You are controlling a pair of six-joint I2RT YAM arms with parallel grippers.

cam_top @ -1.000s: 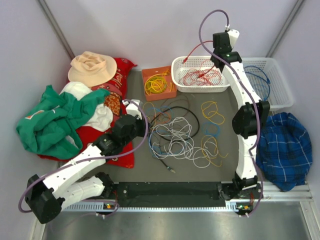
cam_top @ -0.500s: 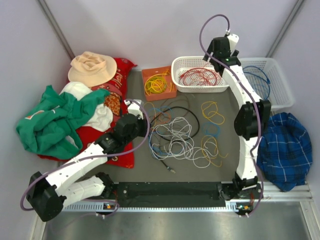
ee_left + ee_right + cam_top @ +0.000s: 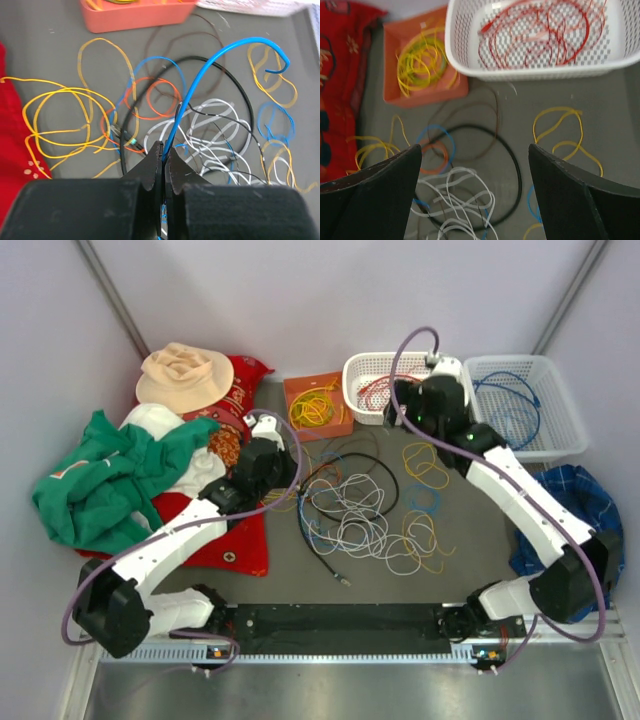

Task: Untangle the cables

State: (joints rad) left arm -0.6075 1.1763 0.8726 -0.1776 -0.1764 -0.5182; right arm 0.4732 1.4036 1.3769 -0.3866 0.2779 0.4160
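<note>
Left wrist view: left gripper pinches the light, springy blue cable at lower centre; right gripper gapes wide.

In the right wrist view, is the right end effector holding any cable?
No, the right end effector is wide open, and the loose cables lie below it with none caught in it.

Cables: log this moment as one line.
left pincer: shut on blue cable | right pincer: open, empty | red cables: in white basket
</note>
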